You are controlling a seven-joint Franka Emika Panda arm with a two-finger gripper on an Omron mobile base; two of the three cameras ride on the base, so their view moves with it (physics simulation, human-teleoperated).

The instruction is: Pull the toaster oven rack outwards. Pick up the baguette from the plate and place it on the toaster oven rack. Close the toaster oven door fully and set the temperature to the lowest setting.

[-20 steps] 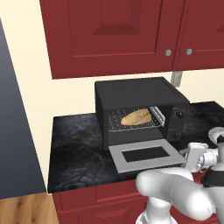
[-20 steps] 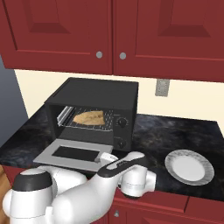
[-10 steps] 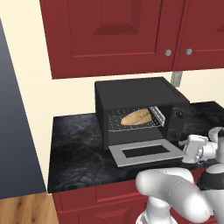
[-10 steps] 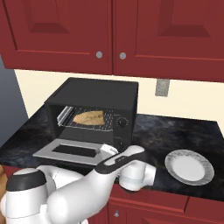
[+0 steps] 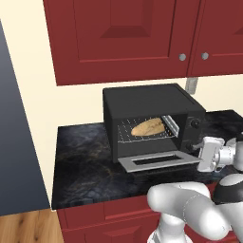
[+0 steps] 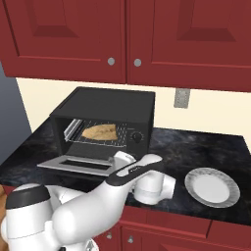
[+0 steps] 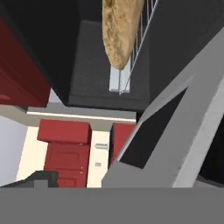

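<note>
The black toaster oven [image 5: 152,102] [image 6: 105,105] stands on the counter with the golden baguette [image 5: 148,127] [image 6: 99,131] [image 7: 120,30] lying on the wire toaster oven rack [image 5: 166,133] [image 6: 110,139] [image 7: 141,37] inside its cavity. The silver-grey toaster oven door [image 5: 159,161] [image 6: 78,164] [image 7: 192,131] stands open, tilted partly up. My gripper [image 5: 200,154] [image 6: 120,158] is at the door's right front corner, jaws open, nothing held. One dark fingertip [image 7: 39,178] shows low in the hand view, with the door's inner face crossing close on the right. The white plate [image 6: 230,193] sits bare to the right.
Two black knobs [image 5: 193,123] [image 6: 137,137] sit on the oven's right panel. Red wall cabinets [image 5: 142,33] hang above, a wall outlet [image 6: 181,98] is behind, and red base cabinets [image 7: 65,144] lie below. Dark marble counter [image 5: 80,156] spreads left of the oven and around the plate.
My hand has risen at the door's right corner, and the door has tipped up from about level to a partly raised slant. Baguette and rack have not moved.
</note>
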